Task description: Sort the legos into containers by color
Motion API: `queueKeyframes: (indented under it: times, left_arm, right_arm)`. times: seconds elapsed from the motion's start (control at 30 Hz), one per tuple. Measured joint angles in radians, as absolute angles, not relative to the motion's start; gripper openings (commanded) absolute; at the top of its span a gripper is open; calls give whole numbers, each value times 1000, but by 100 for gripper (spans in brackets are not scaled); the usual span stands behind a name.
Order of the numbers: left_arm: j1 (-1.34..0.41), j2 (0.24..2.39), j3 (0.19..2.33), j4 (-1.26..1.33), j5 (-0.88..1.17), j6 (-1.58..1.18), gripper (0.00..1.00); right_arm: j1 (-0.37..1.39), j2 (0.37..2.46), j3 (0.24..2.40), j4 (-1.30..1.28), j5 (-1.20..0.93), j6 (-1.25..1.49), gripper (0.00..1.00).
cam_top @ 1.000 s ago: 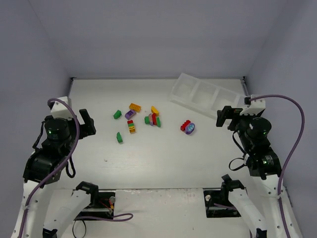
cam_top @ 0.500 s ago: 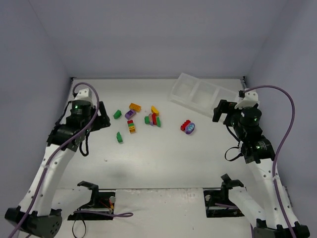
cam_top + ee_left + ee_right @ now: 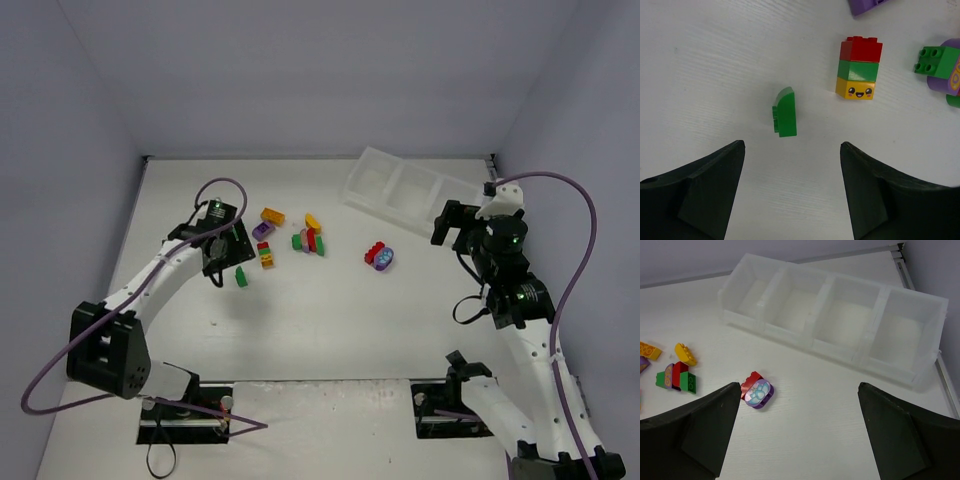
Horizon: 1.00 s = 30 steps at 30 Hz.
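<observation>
The left fingers (image 3: 705,190) hung spread wide above the bench (image 3: 330,320), gripping nothing. A green brick (image 3: 785,114) with one rounded corner lay on the bench just ahead of the gap between their tips. Near it, apart from it, lay a stack of three bricks (image 3: 858,67) on its side: red, green, then yellow. The yellow one bore a printed smiling face with dark eyes and pink cheeks.

The right fingers (image 3: 695,435) were likewise wide apart and empty, looking toward the tray (image 3: 837,349). Its four square compartments ran in a row at the far right of the bench, set at a slant to the edge.

The rounded purple piece (image 3: 760,394), with a pale flower-like print on top, lay in front of the tray, touching a red brick (image 3: 751,380). Farther left sat a yellow brick (image 3: 685,354) and a red-and-green cluster (image 3: 680,379). Beyond those were an orange brick (image 3: 272,215) and a purple brick (image 3: 263,230). Every brick lay on the bench, outside the tray.
</observation>
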<state>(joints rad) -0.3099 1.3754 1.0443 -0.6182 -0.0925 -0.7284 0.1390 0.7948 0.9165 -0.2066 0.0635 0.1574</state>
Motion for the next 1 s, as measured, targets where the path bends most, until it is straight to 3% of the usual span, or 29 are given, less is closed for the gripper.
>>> queueKeyframes:
  times: [0.17,0.4,0.53,0.57,0.67,1.0]
  left_arm:
    - [-320,1505,1039,-537,-107,-748,57]
    - [-320,1646,1026,-488,-132,-771,48]
    - [-320,1674,1017,-479,-138,-780,25]
    - [-320,1679,1017,-477,-139,-780,12]
    - [-326,1679,1025,-480,-149,-767,0]
    - [-393,1662,1283,-430,-110,-646,0]
  right_arm:
    - [139,794,916,-207,64,157,100]
    - [139,793,916,-214,64,157,100]
    - [139,783,916,-215,67,156,100]
    - [139,778,916,-216,68,155,100]
    - [139,768,916,-217,75,154,100]
    - [139,762,916,-231,80,152,100]
